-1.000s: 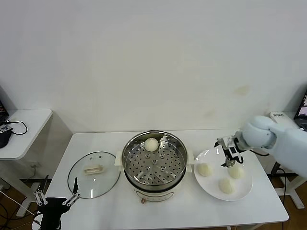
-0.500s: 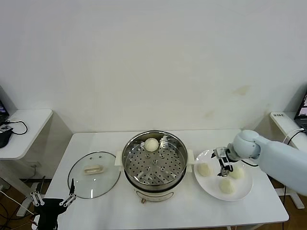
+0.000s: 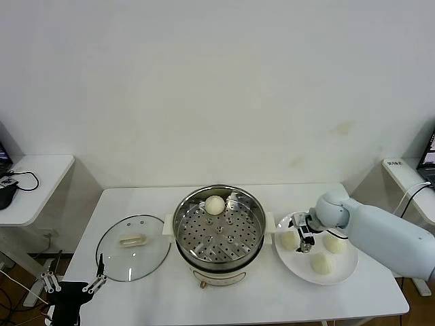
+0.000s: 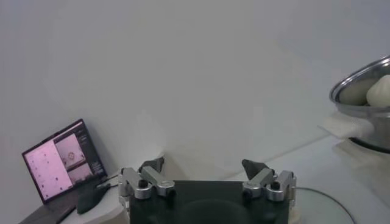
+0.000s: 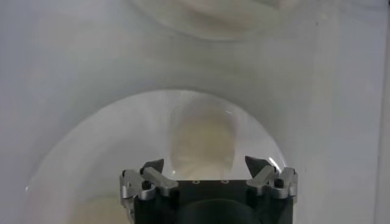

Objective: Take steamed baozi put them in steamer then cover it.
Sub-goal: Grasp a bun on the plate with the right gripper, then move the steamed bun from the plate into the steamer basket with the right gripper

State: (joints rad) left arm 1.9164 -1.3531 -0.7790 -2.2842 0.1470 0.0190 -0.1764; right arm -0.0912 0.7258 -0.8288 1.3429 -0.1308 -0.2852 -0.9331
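My left pincer (image 3: 71, 285) hangs released off the tabletop's (image 3: 136, 292) front-left corner, arm cut off. Cover (image 3: 133, 246) lies flat beside the steamer (image 3: 219, 227), which holds one baozi (image 3: 215, 204). Right pincer (image 3: 304, 233) hovers released over the plate's (image 3: 340, 275) leftmost bun (image 5: 204, 141), partly hiding it.

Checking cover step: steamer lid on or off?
Off. The lid lies flat on the table left of the steamer, whose tray is uncovered with one baozi inside.
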